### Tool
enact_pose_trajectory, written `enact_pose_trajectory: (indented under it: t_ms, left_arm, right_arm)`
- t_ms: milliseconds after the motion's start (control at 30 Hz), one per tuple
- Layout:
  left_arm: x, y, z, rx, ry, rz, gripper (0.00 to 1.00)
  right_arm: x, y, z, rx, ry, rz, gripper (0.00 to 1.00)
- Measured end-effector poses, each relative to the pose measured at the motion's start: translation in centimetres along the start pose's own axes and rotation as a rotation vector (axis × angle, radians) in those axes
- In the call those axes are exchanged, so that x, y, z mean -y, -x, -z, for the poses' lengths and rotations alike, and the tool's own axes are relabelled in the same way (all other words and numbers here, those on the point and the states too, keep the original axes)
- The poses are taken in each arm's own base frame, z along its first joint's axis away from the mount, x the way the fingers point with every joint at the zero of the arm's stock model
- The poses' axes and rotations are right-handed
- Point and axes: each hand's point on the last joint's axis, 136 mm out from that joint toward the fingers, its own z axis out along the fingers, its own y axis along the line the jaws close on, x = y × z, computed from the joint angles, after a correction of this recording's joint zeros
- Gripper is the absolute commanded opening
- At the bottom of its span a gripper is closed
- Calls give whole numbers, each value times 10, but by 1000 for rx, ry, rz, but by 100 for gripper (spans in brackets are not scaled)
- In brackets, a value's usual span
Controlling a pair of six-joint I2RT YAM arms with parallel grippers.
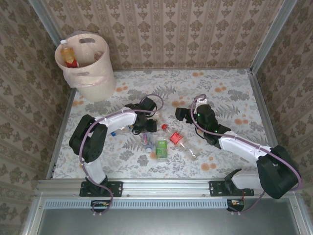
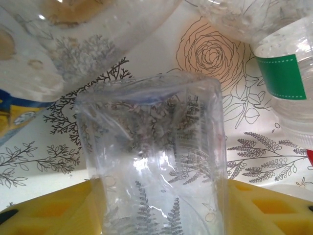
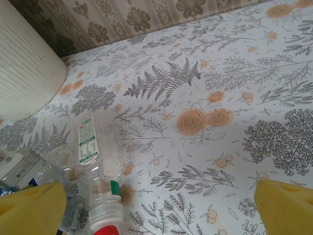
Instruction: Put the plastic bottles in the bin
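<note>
Far left corner first: the bin (image 1: 95,81) stands upright on the floral table (image 1: 225,98), and an orange-capped bottle (image 1: 70,55) stands in it, cap up. Mid-table, a loose cluster of bottles (image 1: 161,142) lies between the two arms. In it the red-labelled bottle (image 1: 176,139) lies on its side, its long axis running diagonally with the red cap at the far-left end and the base at the near right. The left claw (image 2: 159,208) is down in that cluster, with its yellow fingers (image 2: 44,213) against both flanks of a clear bottle (image 2: 156,147). That bottle's long axis runs straight out between them and its wall looks dented, though which end carries the cap I cannot tell. The right claw (image 3: 156,210) hangs spread wide with nothing between its fingers. It sits just beside a green-banded bottle (image 3: 95,147) lying flat, whitish cap toward the claw and base pointing away.
</note>
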Motion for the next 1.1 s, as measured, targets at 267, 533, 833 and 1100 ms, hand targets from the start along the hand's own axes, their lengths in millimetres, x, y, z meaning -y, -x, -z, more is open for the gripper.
enact_pose_trajectory:
  t_ms: [267,533,833,1100]
  left_arm:
    - [21,12,46,136,-67,-51,56]
    - [24,41,115,381,-108,-76,54]
    - [-3,99,199,760,-50,-44,53]
    - [-54,162,283,1063,33,60,53]
  right_arm:
    - [0,-1,-1,-2,-1,-3,100]
    - [1,-2,-1,-5,-3,-3,100]
    - [-1,2,-1,8,6,-5,100]
    - [-8,10,-3,28,24,-9,100]
